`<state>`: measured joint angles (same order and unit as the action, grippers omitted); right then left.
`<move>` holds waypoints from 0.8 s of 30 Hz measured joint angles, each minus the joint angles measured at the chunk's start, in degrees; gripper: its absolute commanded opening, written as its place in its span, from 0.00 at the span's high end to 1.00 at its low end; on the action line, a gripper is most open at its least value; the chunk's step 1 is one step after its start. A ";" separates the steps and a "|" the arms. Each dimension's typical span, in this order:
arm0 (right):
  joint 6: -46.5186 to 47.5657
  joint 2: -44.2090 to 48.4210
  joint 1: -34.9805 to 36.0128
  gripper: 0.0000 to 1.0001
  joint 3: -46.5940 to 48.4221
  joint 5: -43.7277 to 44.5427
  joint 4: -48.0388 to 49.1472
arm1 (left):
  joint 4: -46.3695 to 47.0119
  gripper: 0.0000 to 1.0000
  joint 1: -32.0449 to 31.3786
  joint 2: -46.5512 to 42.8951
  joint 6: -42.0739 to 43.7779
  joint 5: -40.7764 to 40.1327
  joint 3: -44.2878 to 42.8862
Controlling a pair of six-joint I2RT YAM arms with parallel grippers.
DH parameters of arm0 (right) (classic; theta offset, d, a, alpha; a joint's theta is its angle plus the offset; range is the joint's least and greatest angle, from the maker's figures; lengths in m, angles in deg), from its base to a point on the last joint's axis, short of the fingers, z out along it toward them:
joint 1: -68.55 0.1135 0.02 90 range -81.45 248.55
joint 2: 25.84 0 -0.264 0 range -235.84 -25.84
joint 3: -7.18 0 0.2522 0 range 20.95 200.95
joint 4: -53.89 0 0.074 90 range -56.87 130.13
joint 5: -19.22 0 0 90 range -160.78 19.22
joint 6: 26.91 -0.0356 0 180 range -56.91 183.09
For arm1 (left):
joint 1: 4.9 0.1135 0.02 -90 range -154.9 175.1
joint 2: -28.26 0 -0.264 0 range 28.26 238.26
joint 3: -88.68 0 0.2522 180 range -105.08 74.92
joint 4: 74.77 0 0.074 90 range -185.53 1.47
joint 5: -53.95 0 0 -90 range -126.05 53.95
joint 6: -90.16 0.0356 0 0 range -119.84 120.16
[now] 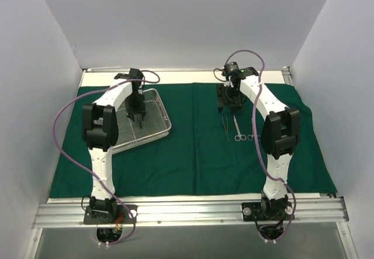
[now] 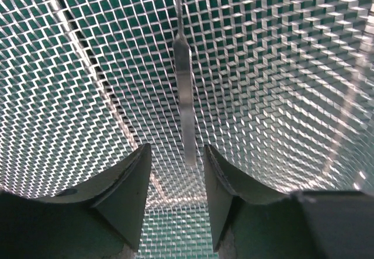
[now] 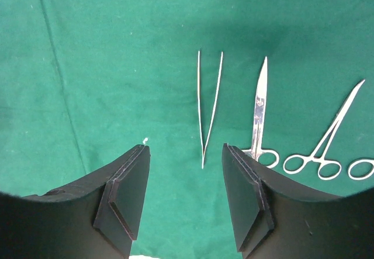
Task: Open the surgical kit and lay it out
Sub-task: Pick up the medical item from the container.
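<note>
- The cloth (image 1: 193, 165) is seen in plain dark green.
- The tray (image 1: 153, 118) is made up of silver wire in a fine square grid.
- The tweezers (image 3: 203, 154) and the ring-handled instrument (image 3: 258, 107) are finished in bright bare steel.
- The arms (image 1: 102, 165) are coloured white with black joints.
- The cables (image 1: 56, 127) are sheathed in purple.

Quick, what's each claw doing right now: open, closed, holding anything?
Left claw: open, jaws either side of a slim steel instrument in the mesh tray, not gripping it.
Right claw: open, empty, above the green cloth.
</note>
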<state>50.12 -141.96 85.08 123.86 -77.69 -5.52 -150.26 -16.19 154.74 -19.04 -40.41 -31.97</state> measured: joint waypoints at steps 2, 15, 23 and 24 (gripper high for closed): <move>0.11 0.35 -0.02 0.47 -0.52 -0.04 0.02 | -0.02 0.52 -0.24 1.36 -0.04 -1.16 -0.33; 0.68 1.60 -0.07 0.47 -2.23 -0.57 0.39 | 1.90 0.82 -2.38 3.26 -0.46 -3.02 0.85; 0.66 2.03 -0.07 0.47 -2.69 -0.90 0.50 | 3.21 0.98 -2.56 1.79 -0.15 -3.61 2.36; 0.63 2.12 -0.07 0.47 -2.69 -0.94 0.50 | 3.06 0.98 -2.56 1.60 -0.02 -3.98 2.36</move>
<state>50.75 -139.84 85.02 121.17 -78.63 -5.01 -147.20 -18.75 156.34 -19.06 -44.38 -29.61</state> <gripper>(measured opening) 0.530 0.138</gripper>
